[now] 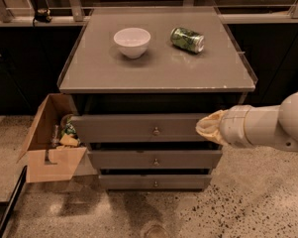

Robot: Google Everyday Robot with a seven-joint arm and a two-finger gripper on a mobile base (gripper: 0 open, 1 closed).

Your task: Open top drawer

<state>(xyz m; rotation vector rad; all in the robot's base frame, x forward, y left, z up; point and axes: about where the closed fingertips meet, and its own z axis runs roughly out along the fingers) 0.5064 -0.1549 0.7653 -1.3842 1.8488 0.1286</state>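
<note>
Yellowish and rounded, my gripper sits against the right end of the top drawer, in the middle right of the frame; it is pressed together. That drawer's grey front runs across the frame's centre, its small round knob well to the left of my gripper, with a dark gap above it under the cabinet top. Below it are the middle drawer and the lowest drawer, each narrower. On the grey top stand a white bowl and, right of it, a green can lying on its side. An open cardboard box holding odds and ends sits on the speckled floor at lower left; dark cabinets fill the background. My white arm enters from the right edge, roughly level.
</note>
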